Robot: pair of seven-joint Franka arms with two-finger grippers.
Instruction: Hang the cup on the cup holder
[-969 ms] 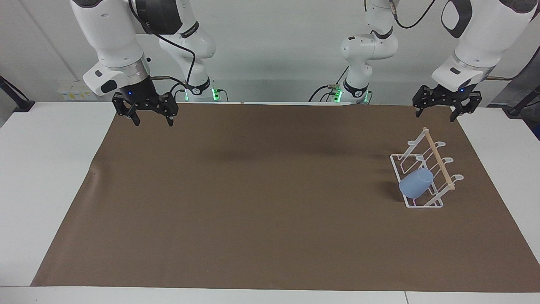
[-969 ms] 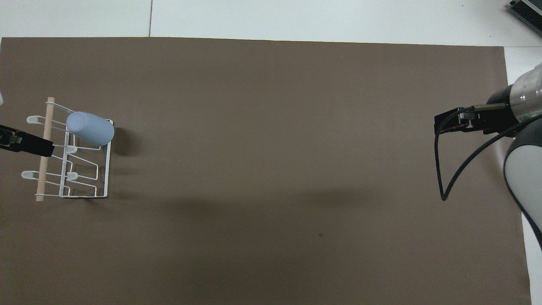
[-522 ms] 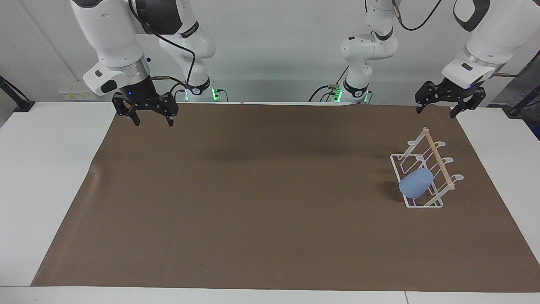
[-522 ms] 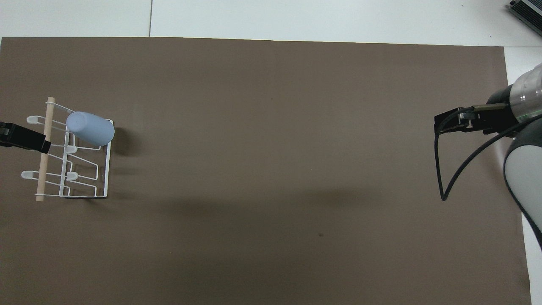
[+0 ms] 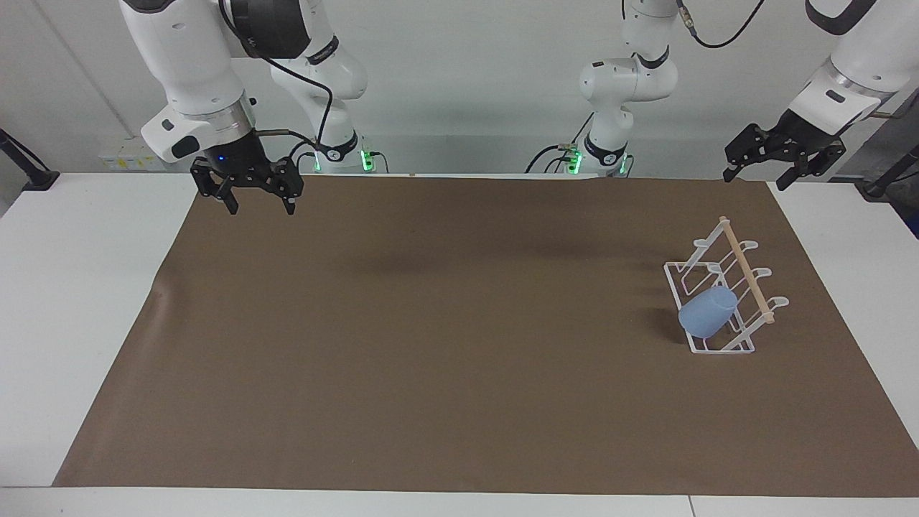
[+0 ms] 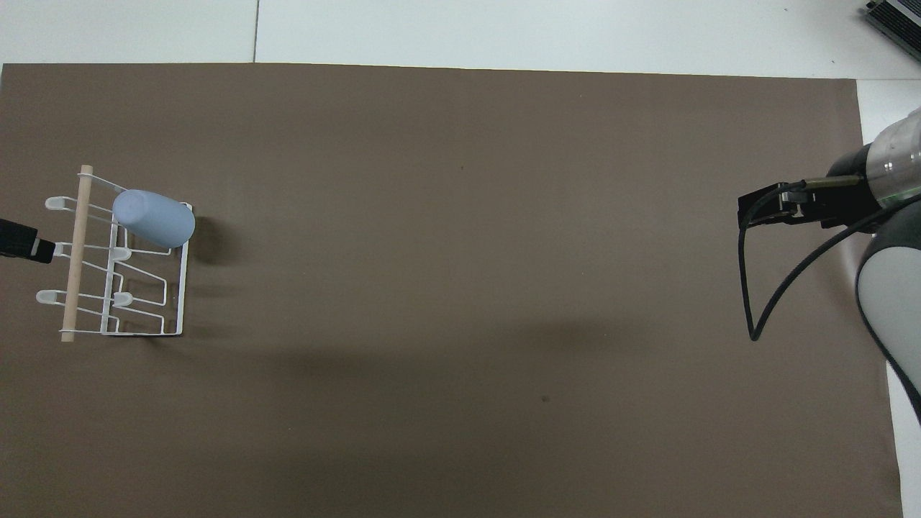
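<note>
The light-blue cup (image 5: 707, 312) hangs mouth-down and tilted on a prong of the white wire cup holder (image 5: 747, 271), at the holder's end farther from the robots. In the overhead view the cup (image 6: 153, 217) sits on the cup holder (image 6: 75, 259) the same way. My left gripper (image 5: 756, 178) is open and empty, raised over the mat's corner at the left arm's end, well clear of the holder. Only its tip (image 6: 25, 243) shows in the overhead view. My right gripper (image 5: 260, 208) is open and empty, and waits over the mat's edge at the right arm's end (image 6: 752, 208).
A brown mat (image 5: 431, 345) covers most of the white table (image 5: 79, 287). The cup holder's other prongs (image 5: 779, 302) carry nothing. A black cable (image 6: 748, 302) hangs from the right arm.
My left gripper has barely moved. The cup, the holder and the right arm have not moved.
</note>
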